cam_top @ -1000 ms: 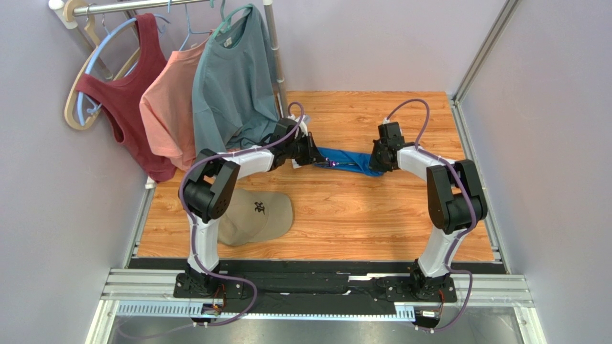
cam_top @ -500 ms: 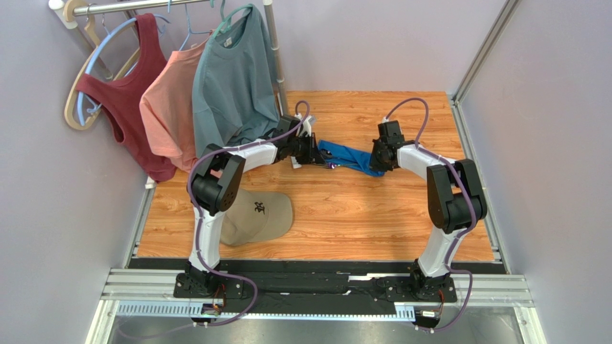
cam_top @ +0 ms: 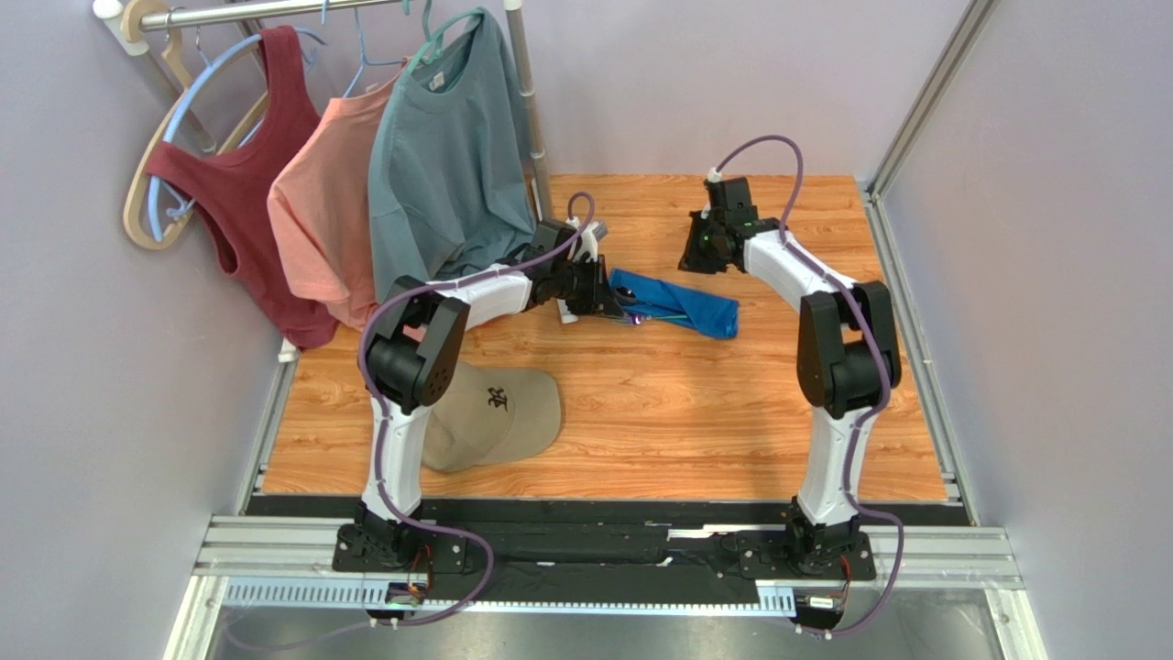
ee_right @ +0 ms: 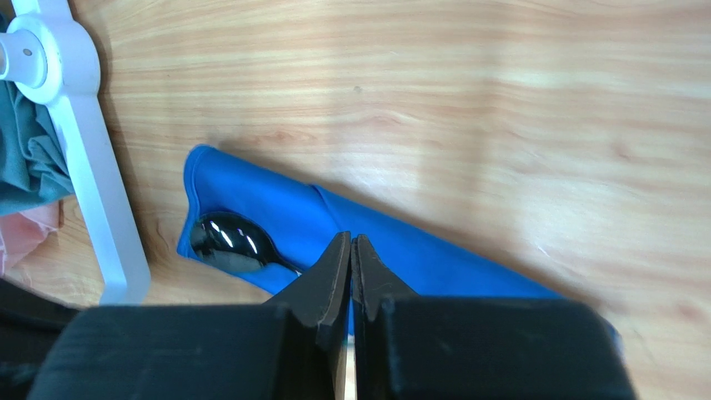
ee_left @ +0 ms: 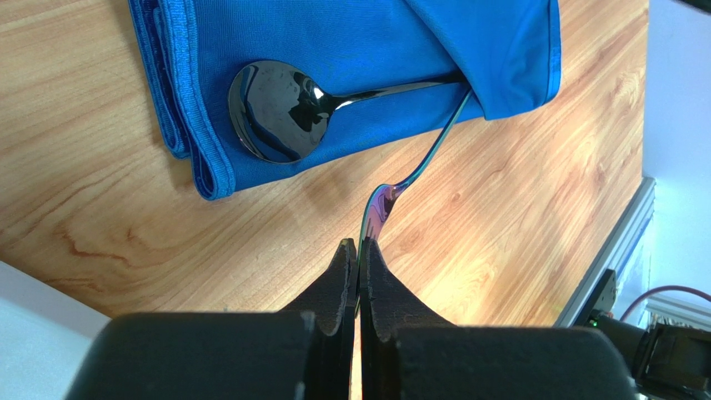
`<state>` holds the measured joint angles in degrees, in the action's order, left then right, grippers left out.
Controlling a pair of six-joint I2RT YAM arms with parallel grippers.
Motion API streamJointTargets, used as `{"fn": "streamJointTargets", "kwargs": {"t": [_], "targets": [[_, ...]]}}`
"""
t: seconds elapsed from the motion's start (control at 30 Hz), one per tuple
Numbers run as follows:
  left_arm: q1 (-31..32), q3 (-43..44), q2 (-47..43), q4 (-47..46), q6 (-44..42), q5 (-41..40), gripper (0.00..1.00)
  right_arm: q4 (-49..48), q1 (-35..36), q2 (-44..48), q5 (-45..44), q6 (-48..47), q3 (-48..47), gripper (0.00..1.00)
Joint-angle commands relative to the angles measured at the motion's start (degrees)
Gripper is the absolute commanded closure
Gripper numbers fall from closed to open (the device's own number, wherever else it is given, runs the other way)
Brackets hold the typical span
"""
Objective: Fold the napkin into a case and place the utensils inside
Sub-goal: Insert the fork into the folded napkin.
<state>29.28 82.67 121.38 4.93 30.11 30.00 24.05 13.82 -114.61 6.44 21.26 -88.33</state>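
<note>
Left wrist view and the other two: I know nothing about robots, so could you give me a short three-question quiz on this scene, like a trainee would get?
1. True or false: the bowl of the spoon lies on the blue napkin.
2. What does the left gripper pinch? A) the napkin B) the fork C) the spoon
3. Fill in: the gripper holding nothing is the ____ one.
Key: 1 true; 2 B; 3 right. The right gripper hangs shut above the napkin.

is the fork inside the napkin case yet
Partly in: the fork runs under the fold of the case, its near end sticks out, pinched in the left tool.
</note>
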Motion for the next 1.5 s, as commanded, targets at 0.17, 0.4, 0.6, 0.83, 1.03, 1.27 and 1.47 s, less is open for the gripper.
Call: {"fn": "streamJointTargets", "kwargs": {"t": [0.17,0.4,0.6,0.83,1.03,1.27,1.47], "targets": [[0.3,0.6,-2.1,4.8,-2.3,-1.3,1.00,-1.6,2.5,-14.1,7.0,1.2,-13.0,0.98],[0.5,0.0,-2.4,4.0,-1.4,-0.7,1.00,1.3,3.7,-19.4,7.4,-0.9,-19.4,1.00],[0.6,1.9,-2.7,6.0,-2.4,-0.9,1.00,2.4,4.8,-18.1,11.1,-3.5,-16.0,1.00],[0.6,2.5,-3.2,7.7,-3.4,-0.4,1.00,1.3,4.8,-14.2,16.3,-6.0,-7.3,1.00],[1.4,-0.4,-4.2,6.7,-2.3,-0.4,1.00,-1.6,4.8,-10.3,18.4,-5.8,0.9,1.00],[1.5,-2.3,-3.8,5.2,-1.6,-0.5,1.00,-3.2,5.2,-7.0,19.5,-5.6,5.9,1.00],[1.6,-2.1,-1.8,3.9,-1.5,-1.4,0.99,-2.9,5.4,-7.4,19.9,-5.7,5.0,1.00]]}}
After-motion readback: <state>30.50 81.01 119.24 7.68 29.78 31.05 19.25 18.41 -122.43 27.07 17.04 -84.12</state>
